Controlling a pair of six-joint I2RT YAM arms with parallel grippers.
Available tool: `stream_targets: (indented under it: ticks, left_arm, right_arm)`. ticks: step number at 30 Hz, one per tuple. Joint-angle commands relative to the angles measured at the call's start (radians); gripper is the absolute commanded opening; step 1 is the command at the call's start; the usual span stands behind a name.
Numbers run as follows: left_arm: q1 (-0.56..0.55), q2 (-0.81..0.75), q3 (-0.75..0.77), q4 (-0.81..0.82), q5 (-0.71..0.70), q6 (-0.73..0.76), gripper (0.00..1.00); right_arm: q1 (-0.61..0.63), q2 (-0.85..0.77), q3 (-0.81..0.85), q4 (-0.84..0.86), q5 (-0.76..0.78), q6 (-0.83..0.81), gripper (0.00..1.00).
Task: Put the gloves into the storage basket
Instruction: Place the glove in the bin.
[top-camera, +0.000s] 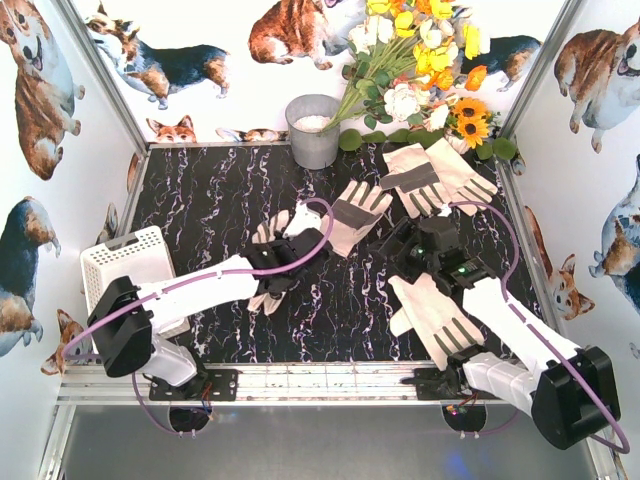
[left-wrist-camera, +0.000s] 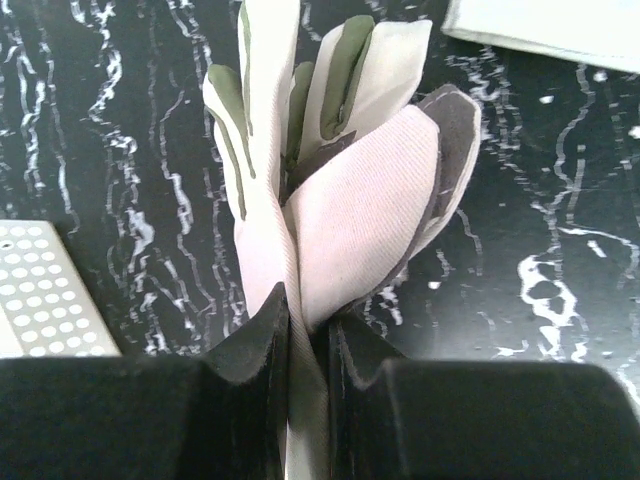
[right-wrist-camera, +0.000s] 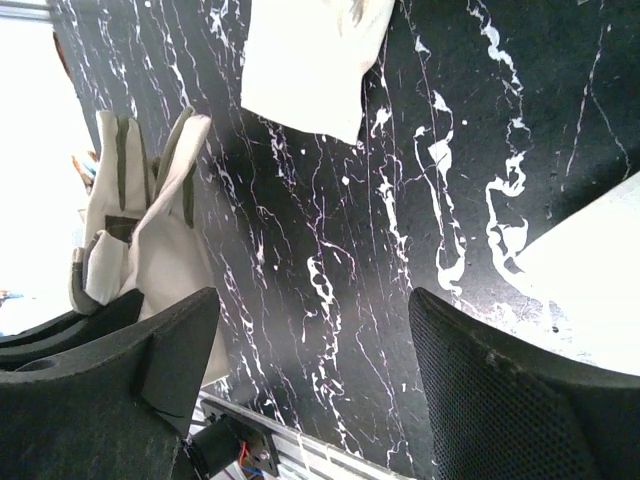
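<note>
My left gripper is shut on a cream-white glove with grey-brown patches, pinching its middle; the glove hangs from the jaws over the dark marble table, right of the white lattice storage basket, whose corner shows in the left wrist view. My right gripper is open and empty above bare table. A second glove lies mid-table, a pair lies at the back right, and another lies under my right arm.
A grey metal bucket stands at the back centre. A bunch of artificial flowers fills the back right corner. Corgi-print walls enclose the table. A metal rail runs along the near edge.
</note>
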Motion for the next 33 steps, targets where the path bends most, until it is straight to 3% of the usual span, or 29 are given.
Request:
stream_targets:
  ticks: [1, 12, 23, 28, 33]
  left_arm:
    - [0.059, -0.038, 0.064, -0.1, -0.042, 0.063, 0.0]
    - [0.262, -0.154, 0.077, -0.233, -0.203, 0.183, 0.0]
    - [0.562, -0.243, 0.041, -0.277, -0.319, 0.393, 0.0]
    - [0.68, -0.258, -0.04, -0.23, -0.312, 0.555, 0.0]
    - [0.717, -0.358, -0.192, -0.065, -0.234, 0.788, 0.0]
  right_arm:
    - [-0.022, -0.032, -0.004, 0.051, -0.017, -0.043, 0.78]
    - [-0.058, -0.043, -0.044, 0.085, -0.061, -0.047, 0.78]
    - [-0.085, -0.062, -0.07, 0.104, -0.095, -0.051, 0.78]
    - [-0.092, -0.066, -0.085, 0.127, -0.107, -0.042, 0.78]
    - [-0.105, -0.065, -0.095, 0.149, -0.123, -0.037, 0.78]
